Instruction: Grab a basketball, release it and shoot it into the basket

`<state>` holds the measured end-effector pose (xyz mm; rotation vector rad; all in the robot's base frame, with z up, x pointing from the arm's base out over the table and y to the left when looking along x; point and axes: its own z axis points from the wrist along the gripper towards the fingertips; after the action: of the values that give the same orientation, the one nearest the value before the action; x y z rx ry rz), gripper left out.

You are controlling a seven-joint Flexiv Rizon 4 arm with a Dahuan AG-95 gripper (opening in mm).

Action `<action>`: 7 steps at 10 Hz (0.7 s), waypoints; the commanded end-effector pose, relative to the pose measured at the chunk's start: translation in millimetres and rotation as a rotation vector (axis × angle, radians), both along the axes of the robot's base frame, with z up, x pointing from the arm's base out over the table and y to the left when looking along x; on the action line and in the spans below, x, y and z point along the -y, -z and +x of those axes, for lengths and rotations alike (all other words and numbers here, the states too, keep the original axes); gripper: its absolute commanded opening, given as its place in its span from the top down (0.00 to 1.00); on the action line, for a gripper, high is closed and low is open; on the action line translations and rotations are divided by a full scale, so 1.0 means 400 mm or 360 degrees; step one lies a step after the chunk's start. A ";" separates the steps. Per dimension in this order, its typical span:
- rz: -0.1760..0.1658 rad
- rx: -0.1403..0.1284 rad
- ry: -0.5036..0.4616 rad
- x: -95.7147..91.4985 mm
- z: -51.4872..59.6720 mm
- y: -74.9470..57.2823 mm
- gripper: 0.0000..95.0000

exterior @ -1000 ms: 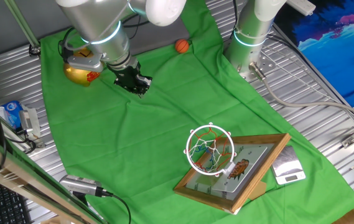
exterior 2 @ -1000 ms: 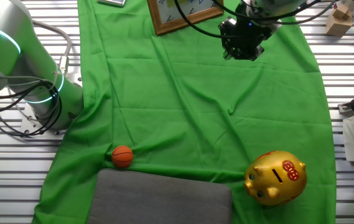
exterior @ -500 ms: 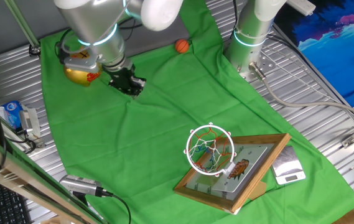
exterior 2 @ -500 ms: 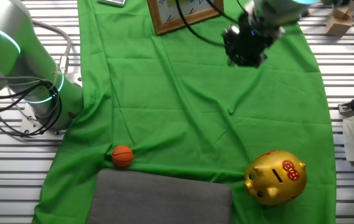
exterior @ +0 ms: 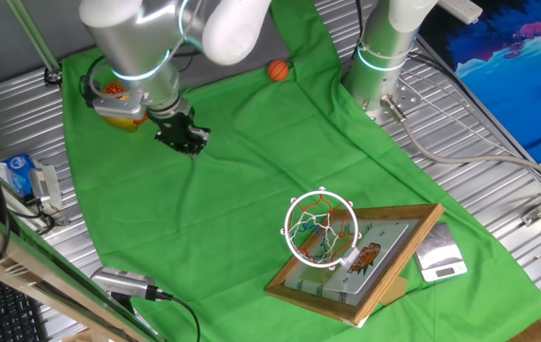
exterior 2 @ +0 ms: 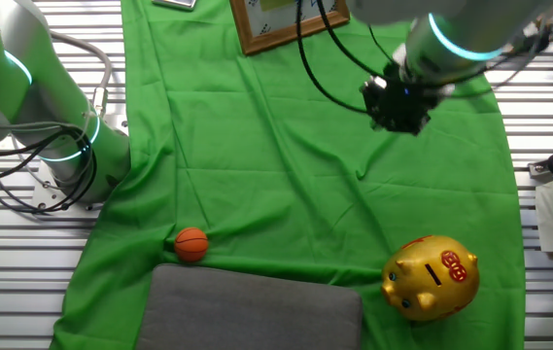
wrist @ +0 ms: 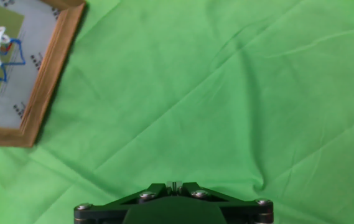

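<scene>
The basketball (exterior: 279, 69) is a tiny orange ball lying on the green cloth at the far edge; it also shows in the other fixed view (exterior 2: 191, 244) next to a grey pad. The basket (exterior: 319, 228) has a white ring and red, white and blue net on a wood-framed picture backboard (exterior: 360, 266); its corner shows in the hand view (wrist: 15, 74). My gripper (exterior: 183, 139) hangs over the cloth near the piggy bank, far from the ball; in the other fixed view (exterior 2: 398, 102) it is black. In the hand view (wrist: 174, 185) the fingers are together with nothing between them.
A gold piggy bank (exterior 2: 431, 277) with red marks stands beside the gripper, partly hidden by the arm (exterior: 118, 103). A second arm's base (exterior: 384, 57) stands at the cloth's far side. A grey pad (exterior 2: 257, 309) lies by the ball. A blue carton (exterior: 18, 176) sits on the slatted table.
The gripper has moved across the cloth away from the basket, towards the piggy bank side. The ball, hoop and piggy bank have not moved.
</scene>
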<state>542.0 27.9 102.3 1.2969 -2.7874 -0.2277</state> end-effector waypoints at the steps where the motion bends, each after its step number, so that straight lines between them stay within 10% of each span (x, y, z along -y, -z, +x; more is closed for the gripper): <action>1: -0.0052 -0.0006 0.0014 0.000 -0.002 0.005 1.00; 7: -0.0139 -0.0014 0.0120 -0.006 -0.004 0.007 1.00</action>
<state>540.5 30.4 99.6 1.1699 -2.8063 -0.1101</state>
